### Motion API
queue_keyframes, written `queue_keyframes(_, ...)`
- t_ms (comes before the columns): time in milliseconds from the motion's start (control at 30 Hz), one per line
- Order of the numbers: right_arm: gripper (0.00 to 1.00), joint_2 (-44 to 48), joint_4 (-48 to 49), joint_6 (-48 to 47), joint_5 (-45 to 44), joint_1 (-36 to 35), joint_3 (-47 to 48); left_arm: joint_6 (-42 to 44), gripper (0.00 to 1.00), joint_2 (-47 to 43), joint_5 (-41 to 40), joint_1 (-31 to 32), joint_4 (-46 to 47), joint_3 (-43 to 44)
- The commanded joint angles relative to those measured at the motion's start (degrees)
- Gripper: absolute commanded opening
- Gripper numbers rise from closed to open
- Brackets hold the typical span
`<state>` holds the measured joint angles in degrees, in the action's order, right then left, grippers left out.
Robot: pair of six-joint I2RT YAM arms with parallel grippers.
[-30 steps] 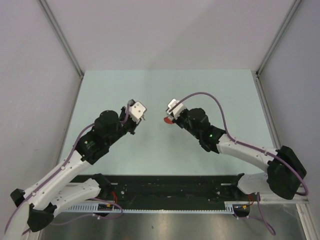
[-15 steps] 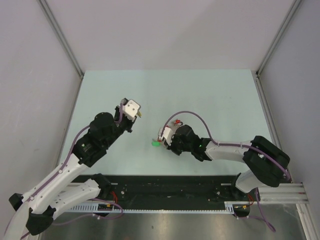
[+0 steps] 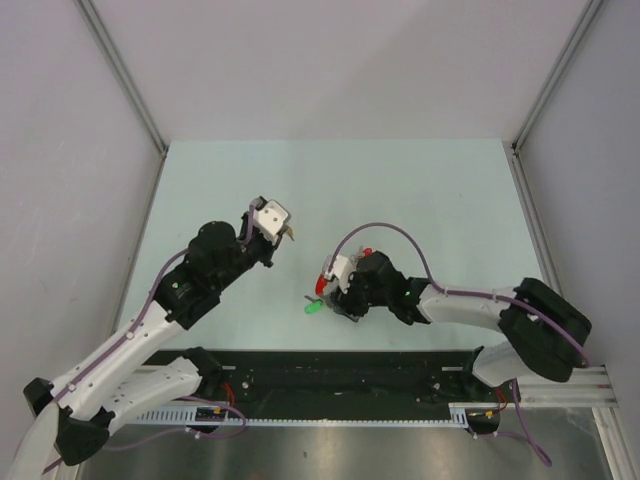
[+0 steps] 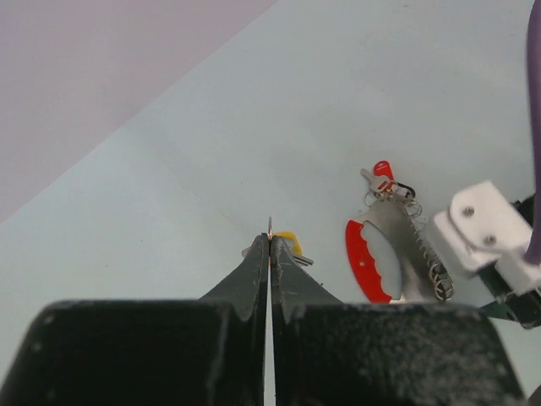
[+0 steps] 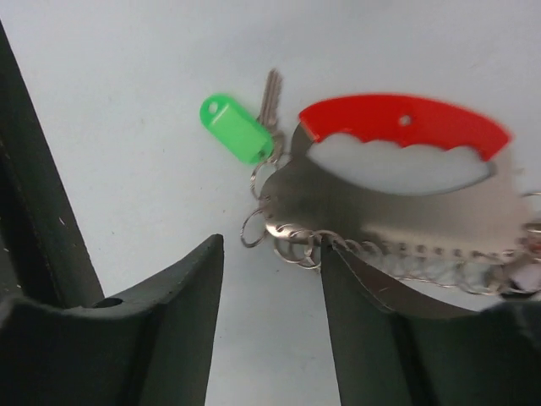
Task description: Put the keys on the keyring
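My left gripper point(image 3: 288, 233) hangs above the table, shut on the thin ring of the yellow key point(image 4: 290, 240), whose head shows just behind the fingertips point(image 4: 270, 245). The keyring point(image 5: 397, 199), a metal fan-shaped plate with a red curved band point(image 5: 404, 118) and small loops along its edge, lies on the table. The green key point(image 5: 237, 128) hangs from one loop. My right gripper point(image 5: 270, 254) stands open over the plate's looped edge, and its right finger point(image 5: 372, 296) covers part of that edge. A red key point(image 4: 382, 172) lies at the keyring's far end.
The pale green table point(image 3: 420, 190) is walled by grey panels on three sides. A black rail point(image 3: 340, 375) runs along the near edge between the arm bases. My two grippers are about three hands' widths apart.
My right gripper came down towards the near side with the keyring and opened, leaving it on the table with the green key. The left gripper shifted only slightly and stayed shut.
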<state>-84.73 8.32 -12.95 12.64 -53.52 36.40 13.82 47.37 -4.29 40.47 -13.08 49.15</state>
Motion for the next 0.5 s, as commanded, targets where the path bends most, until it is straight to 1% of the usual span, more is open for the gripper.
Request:
queue_keyframes(0, 0.57, 10.3, 1.2, 4.7, 2.0, 3.5, 0.4, -2.6, 0.0, 1.4, 7.3, -0.4, 3.8, -0.4)
queue_keyframes(33, 0.59, 14.3, 1.0, 6.3, 2.6, 5.5, 0.4, -2.7, 0.0, 1.9, 8.4, -0.4, 4.0, -0.4)
queue_keyframes(100, 0.61, 18.2, 0.9, 7.9, 4.9, 7.9, 0.3, -4.2, 0.0, 2.3, 11.3, -0.4, 5.1, -0.7)
queue_keyframes(133, 0.61, 21.6, 1.2, 10.2, 5.5, 10.1, 0.2, -5.0, 0.01, 2.5, 12.2, -0.4, 6.6, -0.9)
queue_keyframes(233, 0.62, 28.0, 3.4, 14.3, 8.4, 13.6, -0.4, -7.1, 0.0, 3.4, 18.5, -0.4, 9.2, -1.2)
queue_keyframes(367, 0.61, 33.6, 6.4, 15.8, 11.3, 15.8, -0.8, -8.8, 0.0, 4.5, 27.7, -0.4, 12.8, -2.4)
queue_keyframes(400, 0.6, 34.7, 7.1, 15.9, 12.2, 16.0, -0.8, -9.2, 0.0, 4.7, 31.3, -0.4, 14.7, -2.7)
queue_keyframes(467, 0.59, 37.1, 9.1, 15.8, 15.5, 16.4, -0.9, -10.0, 0.0, 5.0, 35.0, -0.4, 17.4, -3.6)
